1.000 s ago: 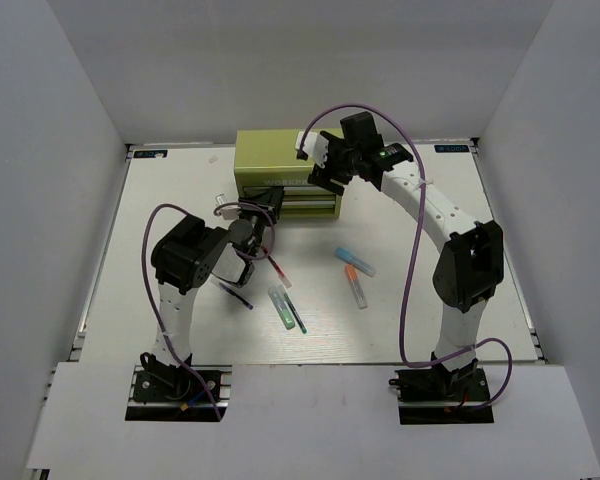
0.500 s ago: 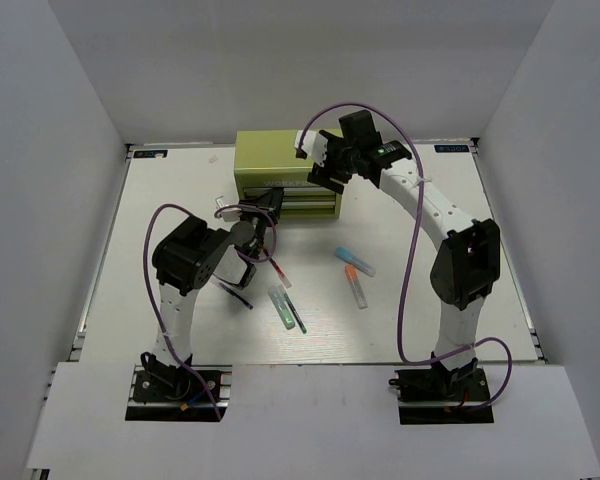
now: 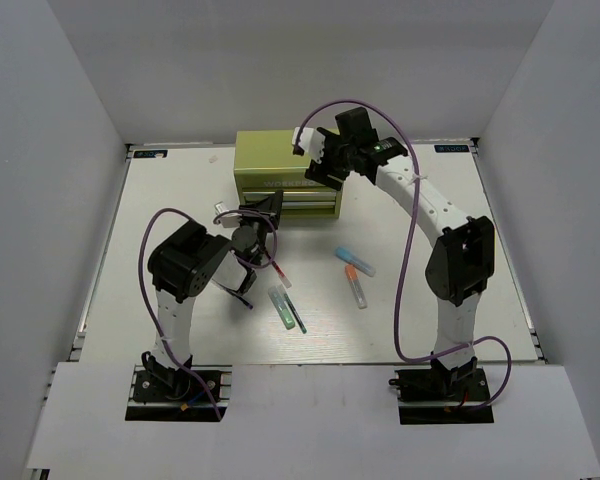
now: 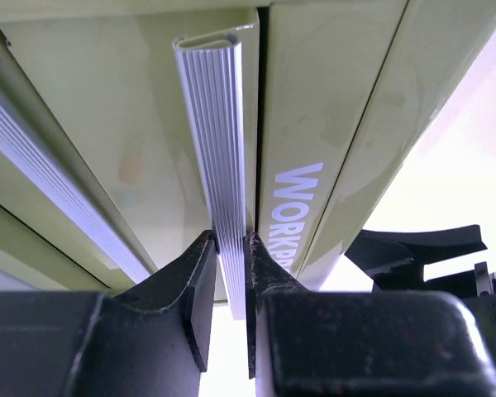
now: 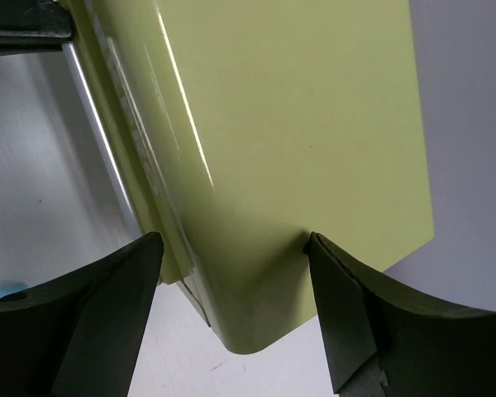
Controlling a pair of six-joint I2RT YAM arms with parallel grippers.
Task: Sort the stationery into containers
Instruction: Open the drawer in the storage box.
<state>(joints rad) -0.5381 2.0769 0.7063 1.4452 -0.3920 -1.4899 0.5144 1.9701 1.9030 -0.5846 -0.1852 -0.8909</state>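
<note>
The olive-green tool chest [image 3: 276, 160] stands at the back middle of the table, both drawers shut. My left gripper [image 3: 269, 209] is at its front, shut on the ribbed silver handle [image 4: 220, 165] of the upper drawer, beside the pale lettering [image 4: 292, 215]. My right gripper [image 3: 321, 166] is open, its fingers [image 5: 107, 318] straddling the chest's right end [image 5: 273, 165] from above. On the table lie the red pen [image 3: 277, 266], dark blue pen [image 3: 236, 293], pale green pen [image 3: 278, 304], teal-green pen [image 3: 296, 319], light blue pen [image 3: 355, 261] and white orange-capped pen [image 3: 355, 286].
The lower drawer's handle [image 4: 41, 198] runs just beside the gripped one. Grey walls close in the white table [image 3: 180, 190] on three sides. The pens lie between the two arms, in front of the chest.
My left gripper has barely moved at the chest's front and has closed on the drawer handle. My right gripper has shifted slightly left over the chest's right end. The pens have not moved.
</note>
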